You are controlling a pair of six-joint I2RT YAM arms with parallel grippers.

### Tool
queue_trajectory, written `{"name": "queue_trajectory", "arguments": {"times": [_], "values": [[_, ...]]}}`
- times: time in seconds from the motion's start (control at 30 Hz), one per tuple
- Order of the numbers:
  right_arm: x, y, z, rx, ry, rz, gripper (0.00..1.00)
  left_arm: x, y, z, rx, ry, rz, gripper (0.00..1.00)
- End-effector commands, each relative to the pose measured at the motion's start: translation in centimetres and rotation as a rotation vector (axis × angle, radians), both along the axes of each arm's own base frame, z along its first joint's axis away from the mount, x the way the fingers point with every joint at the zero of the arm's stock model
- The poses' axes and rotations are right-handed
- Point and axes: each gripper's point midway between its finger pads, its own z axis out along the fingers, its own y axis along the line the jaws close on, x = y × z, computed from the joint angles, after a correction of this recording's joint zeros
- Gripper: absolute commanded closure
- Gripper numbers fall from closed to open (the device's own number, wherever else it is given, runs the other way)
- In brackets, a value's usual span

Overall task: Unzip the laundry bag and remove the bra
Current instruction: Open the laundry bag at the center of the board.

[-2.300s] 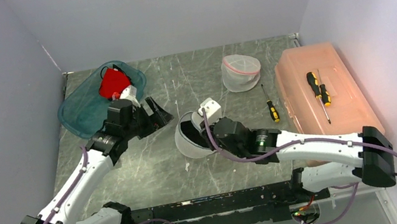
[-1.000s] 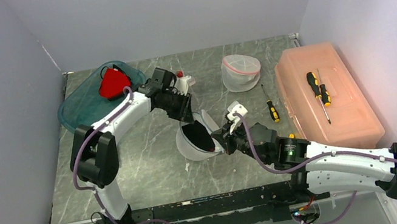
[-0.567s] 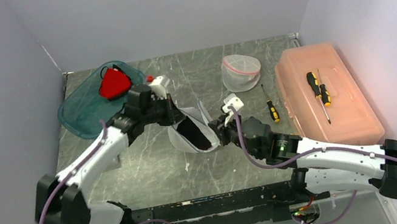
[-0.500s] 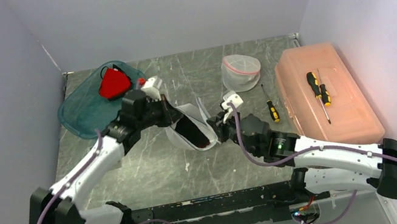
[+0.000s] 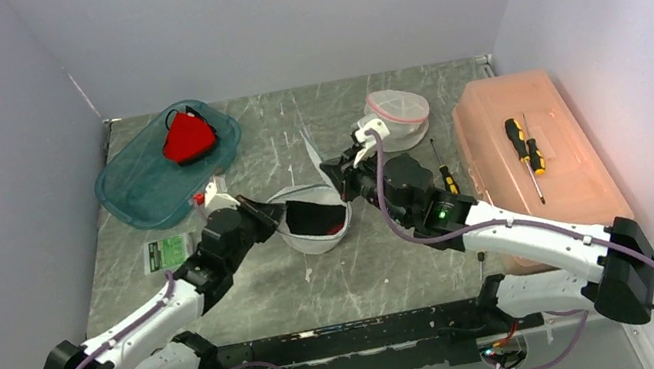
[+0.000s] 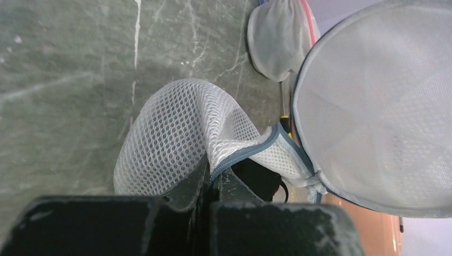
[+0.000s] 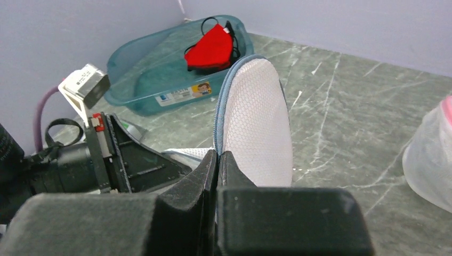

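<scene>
Laundry bag: a white mesh dome [image 5: 310, 239] near the middle of the surface [image 5: 250, 289], already unzipped, its mouth gaping upward.
Left gripper: [image 5: 271, 217] pressed together on the blue-trimmed mesh rim at the bag's left side; the left wrist view shows the fabric pinched between the jaws.
Right gripper: [image 5: 333, 166] closed on the edge of the flap [image 7: 257, 120], which it holds raised and tipped toward the far edge.
Bra: a dark bundle [image 5: 316, 215] lying inside the open bag, partly covered by mesh, not gripped by either arm.
Why held so: the two pinches pull opposite ways, probably to keep the mouth wide and the bag from sliding.
Step in hand: the opening looks done; the removal is not yet begun.
Next call: one gripper must let go to reach in, so the other has to anchor the bag alone.
Risk: limp mesh may fold back over the bra.
Tray: teal [image 5: 138, 199], at the far left corner, well apart.
</scene>
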Motion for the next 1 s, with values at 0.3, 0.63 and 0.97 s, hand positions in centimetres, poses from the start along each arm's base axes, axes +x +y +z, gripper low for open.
{"name": "queue_trajectory", "arguments": {"times": [0.3, 0.63, 0.97], "values": [[-1.9, -4.6, -3.4, 0.221, 0.032, -0.081, 1.00, -0.2, -1.2, -2.5, -0.114, 0.023, 0.151, 0.92], [-4.9, -9.3, -7.7, 0.271, 0.152, -0.144, 0.31, -1.0, 0.3, -3.5, -0.037, 0.019, 0.189, 0.95], [-4.1, -8.8, -4.7, 0.067, 0.213, -0.173, 0.15, -2.0, 0.5, -3.6, 0.005, 0.051, 0.155, 0.93]]}}
